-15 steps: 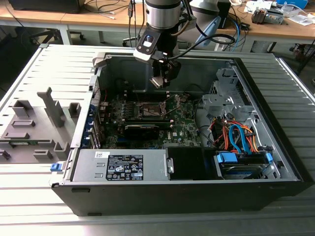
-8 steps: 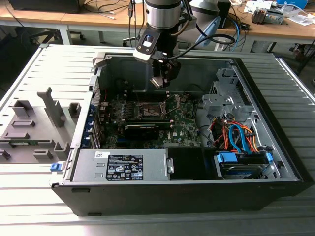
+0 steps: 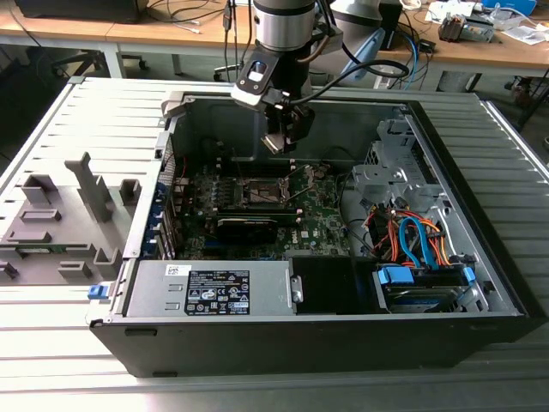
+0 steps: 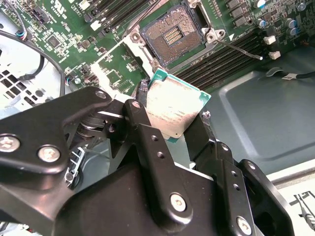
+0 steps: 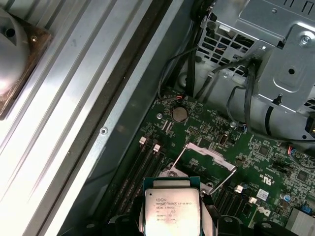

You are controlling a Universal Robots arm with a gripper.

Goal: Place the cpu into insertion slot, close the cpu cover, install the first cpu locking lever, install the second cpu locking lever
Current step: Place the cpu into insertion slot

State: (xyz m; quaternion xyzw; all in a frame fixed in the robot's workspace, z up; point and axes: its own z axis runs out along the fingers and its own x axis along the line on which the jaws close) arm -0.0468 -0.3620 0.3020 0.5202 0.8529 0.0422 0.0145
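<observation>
Gripper (image 4: 173,107) pinches the cpu (image 4: 171,101) by two opposite edges. One black finger (image 4: 142,120) is on each side, with the jaws pressed onto the chip and its dull metal top facing the second wrist camera. The green border of the cpu shows at its upper edge.

The cpu is in the air, clear of the motherboard (image 4: 69,29) and near the socket (image 4: 172,32) but not in it. The socket is uncovered, with its gold contact field exposed. A thin metal lever (image 4: 238,49) sticks out beside it.

In the first wrist view the cpu (image 5: 172,209) sits in front of a silvery frame (image 5: 206,150). This is probably the cover standing raised, but the angle makes that hard to confirm.

In the exterior view the gripper (image 3: 281,142) hangs inside the open computer case (image 3: 480,257), above the socket (image 3: 262,190). A black card (image 3: 247,227) lies just below the socket. A power supply (image 3: 210,292) is at the near wall, and orange and blue cables (image 3: 412,240) are toward the exterior view's right. The case sits on a grey slatted table (image 3: 69,129).
</observation>
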